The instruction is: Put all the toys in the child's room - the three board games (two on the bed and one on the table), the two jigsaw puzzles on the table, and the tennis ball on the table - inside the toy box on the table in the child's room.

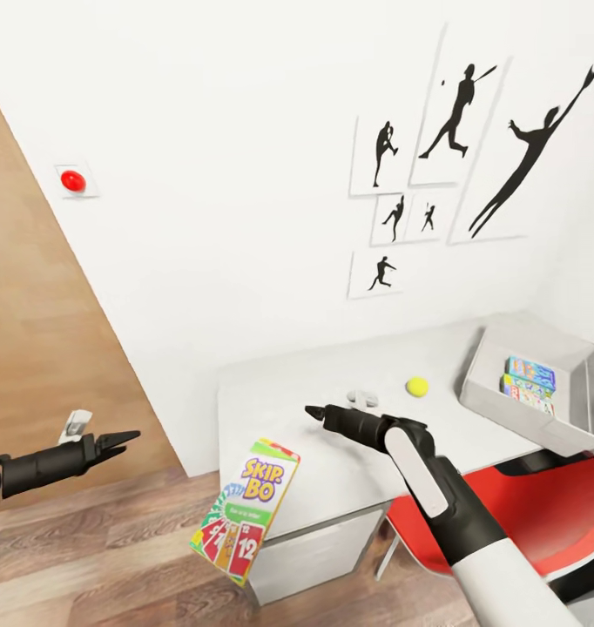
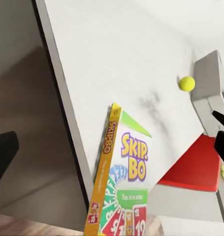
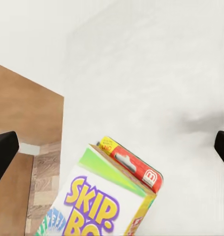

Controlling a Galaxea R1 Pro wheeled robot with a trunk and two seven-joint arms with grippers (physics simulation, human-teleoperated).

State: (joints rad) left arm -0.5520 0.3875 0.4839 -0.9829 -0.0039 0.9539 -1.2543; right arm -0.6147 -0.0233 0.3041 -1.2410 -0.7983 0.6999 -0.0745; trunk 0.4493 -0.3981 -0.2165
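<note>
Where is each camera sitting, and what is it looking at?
Head view: up on the robot's head, looking down at the white table, Skip-Bo box, tennis ball and toy box; both arms show, left hand, right hand.
Left wrist view: near the left hand, facing the table and Skip-Bo box; dark fingertips show.
Right wrist view: near the right hand, facing the Skip-Bo box.
All three share the Skip-Bo box.

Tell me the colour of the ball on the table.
Yellow-green: the tennis ball shows best in the head view, lying on the white table.

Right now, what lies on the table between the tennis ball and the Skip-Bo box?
In the head view, a small grey object lies between the tennis ball and the Skip-Bo box; otherwise the table is bare.
</note>
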